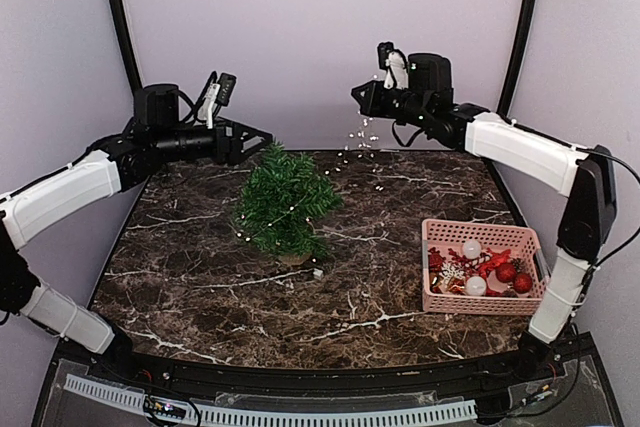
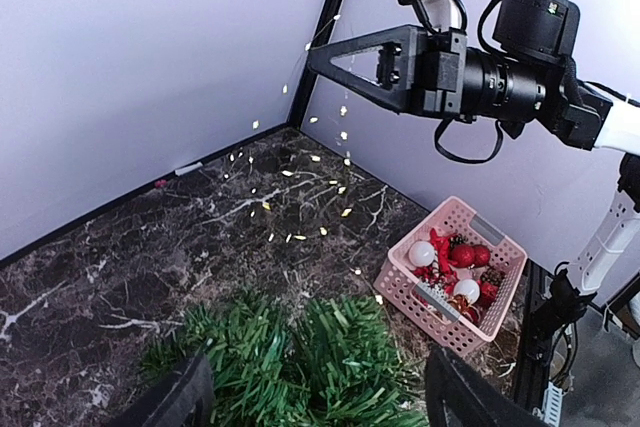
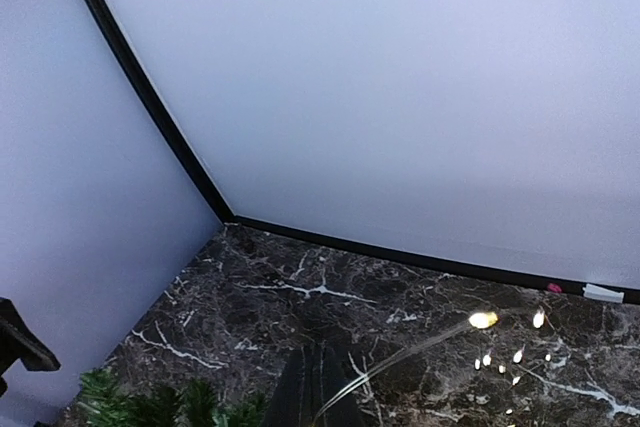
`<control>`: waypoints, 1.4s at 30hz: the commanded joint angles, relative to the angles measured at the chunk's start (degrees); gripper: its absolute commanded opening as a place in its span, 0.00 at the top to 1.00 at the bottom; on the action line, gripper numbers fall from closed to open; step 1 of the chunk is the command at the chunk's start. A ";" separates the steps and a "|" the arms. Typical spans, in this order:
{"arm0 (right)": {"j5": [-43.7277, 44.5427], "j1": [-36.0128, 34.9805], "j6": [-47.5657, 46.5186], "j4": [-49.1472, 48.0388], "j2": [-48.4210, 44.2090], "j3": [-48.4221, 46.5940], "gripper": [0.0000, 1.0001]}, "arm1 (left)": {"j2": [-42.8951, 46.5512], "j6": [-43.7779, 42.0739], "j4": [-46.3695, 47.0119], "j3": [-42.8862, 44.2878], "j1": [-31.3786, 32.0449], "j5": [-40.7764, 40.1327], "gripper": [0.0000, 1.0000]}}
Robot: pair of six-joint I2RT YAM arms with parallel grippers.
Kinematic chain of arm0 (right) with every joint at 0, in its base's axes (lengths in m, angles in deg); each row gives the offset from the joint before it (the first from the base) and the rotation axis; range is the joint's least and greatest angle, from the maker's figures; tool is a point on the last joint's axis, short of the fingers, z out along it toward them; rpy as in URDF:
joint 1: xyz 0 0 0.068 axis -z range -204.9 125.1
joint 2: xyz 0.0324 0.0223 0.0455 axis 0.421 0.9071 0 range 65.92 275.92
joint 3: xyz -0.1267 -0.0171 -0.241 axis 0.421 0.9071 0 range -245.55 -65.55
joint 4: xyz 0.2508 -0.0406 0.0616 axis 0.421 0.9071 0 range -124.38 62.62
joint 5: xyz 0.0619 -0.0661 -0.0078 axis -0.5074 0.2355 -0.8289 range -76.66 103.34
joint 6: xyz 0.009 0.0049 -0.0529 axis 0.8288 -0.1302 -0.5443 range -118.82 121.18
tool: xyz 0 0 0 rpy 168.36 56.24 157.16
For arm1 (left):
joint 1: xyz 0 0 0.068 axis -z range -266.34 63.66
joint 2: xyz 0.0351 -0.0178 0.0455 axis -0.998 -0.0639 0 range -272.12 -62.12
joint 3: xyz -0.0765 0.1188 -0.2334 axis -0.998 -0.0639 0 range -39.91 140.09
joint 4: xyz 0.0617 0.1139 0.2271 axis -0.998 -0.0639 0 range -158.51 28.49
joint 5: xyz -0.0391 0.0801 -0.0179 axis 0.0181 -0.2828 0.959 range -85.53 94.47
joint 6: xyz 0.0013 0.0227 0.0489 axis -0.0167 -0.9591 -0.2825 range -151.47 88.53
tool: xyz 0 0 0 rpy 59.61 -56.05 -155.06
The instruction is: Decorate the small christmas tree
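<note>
Above the surface's (image 1: 400, 307) back edge, a light string (image 1: 358, 137) is being clamped in the right pincer (image 1: 358, 95); the left pincer (image 1: 262, 137) is being held apart over the tree (image 1: 285, 202).

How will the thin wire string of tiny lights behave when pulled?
Probably floppy: the wire light string sags loosely from the right claw to the small bushy green tree. Likely light, being hair-thin; may snag on needles.

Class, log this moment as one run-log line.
right gripper: shut on light string, raised | left gripper: open above small christmas tree | pink basket: ornaments inside
</note>
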 commanded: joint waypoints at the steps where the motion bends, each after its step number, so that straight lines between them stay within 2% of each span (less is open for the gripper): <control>1: -6.13 -0.89 2.16 -6.89 -7.23 1.70 1.00 | 4.06 -1.93 -0.53 -0.02 0.35 -0.85 0.25; 8: -10.25 -3.81 3.63 -9.54 -11.90 1.52 1.00 | 4.86 -1.21 -1.17 1.33 2.75 0.05 0.25; 16: -7.70 -6.25 3.02 -9.95 -20.45 7.22 1.00 | 5.65 -5.91 -2.67 1.57 12.92 -3.52 0.27; 20: -8.15 -6.55 3.62 -9.62 -26.02 11.41 1.00 | 7.05 -6.25 -0.90 -1.37 16.52 -5.55 0.33; 25: -8.59 -6.59 4.02 -8.13 -32.38 15.58 1.00 | 5.06 -6.67 -0.94 -3.29 20.23 -6.79 0.36; 31: -8.69 -6.58 4.73 -7.68 -36.69 19.22 1.00 | 1.24 -8.07 -3.18 -1.44 22.51 -10.35 0.36; 36: -9.31 -6.55 4.83 -8.25 -39.16 20.91 1.00 | -1.51 -9.44 -4.90 1.50 23.12 -16.50 0.35; 42: -10.49 -6.58 5.17 -8.95 -40.09 22.03 1.00 | -4.39 -11.84 -4.41 3.54 23.32 -18.44 0.35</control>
